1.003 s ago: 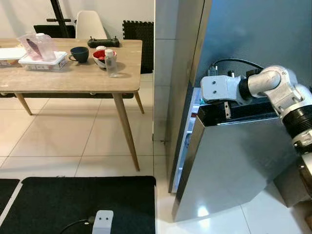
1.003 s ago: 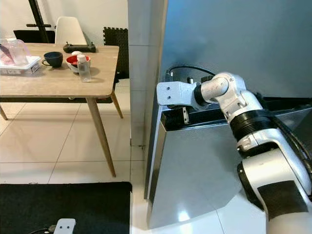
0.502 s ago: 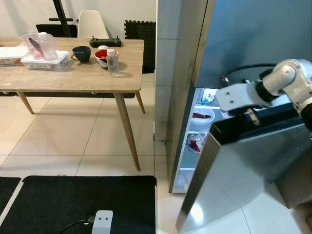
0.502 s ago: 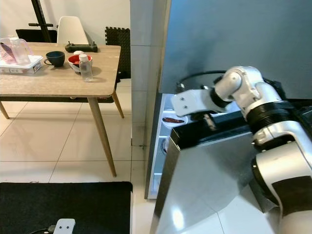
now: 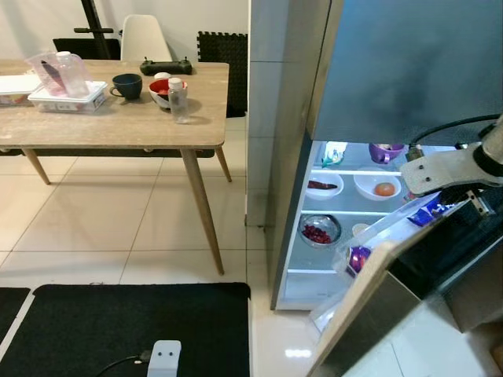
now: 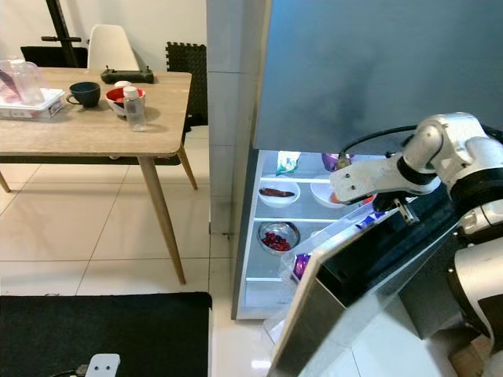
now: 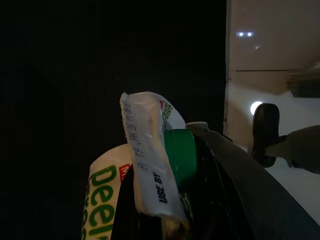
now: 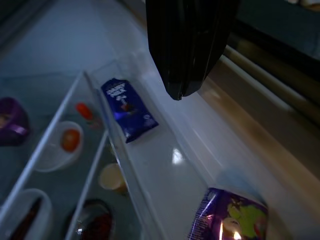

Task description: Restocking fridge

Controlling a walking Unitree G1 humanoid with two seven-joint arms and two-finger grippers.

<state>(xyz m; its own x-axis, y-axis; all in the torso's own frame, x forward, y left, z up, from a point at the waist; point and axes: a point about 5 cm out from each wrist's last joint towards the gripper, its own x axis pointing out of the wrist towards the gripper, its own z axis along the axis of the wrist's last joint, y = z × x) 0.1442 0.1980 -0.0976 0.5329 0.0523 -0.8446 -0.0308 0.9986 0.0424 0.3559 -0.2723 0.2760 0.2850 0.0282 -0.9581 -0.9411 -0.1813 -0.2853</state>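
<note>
The fridge (image 6: 330,86) fills the right half of the head views, its lower door (image 6: 369,283) swung wide open toward the lower right. The lit shelves hold a bowl with a red pepper (image 6: 278,193), a bowl of red berries (image 6: 278,236) and a bowl with an orange item (image 5: 383,188). In the door bin lie a blue packet (image 8: 128,108) and a purple packet (image 8: 231,218).

The right gripper (image 8: 189,55) hangs above that bin, fingers pressed together and empty. The left gripper (image 7: 185,200) clasps a green-capped carton (image 7: 155,165).

At upper left, a wooden table (image 5: 118,126) carries a clear bottle (image 5: 180,102), a red bowl (image 5: 161,90) and a dark cup (image 5: 126,86).
</note>
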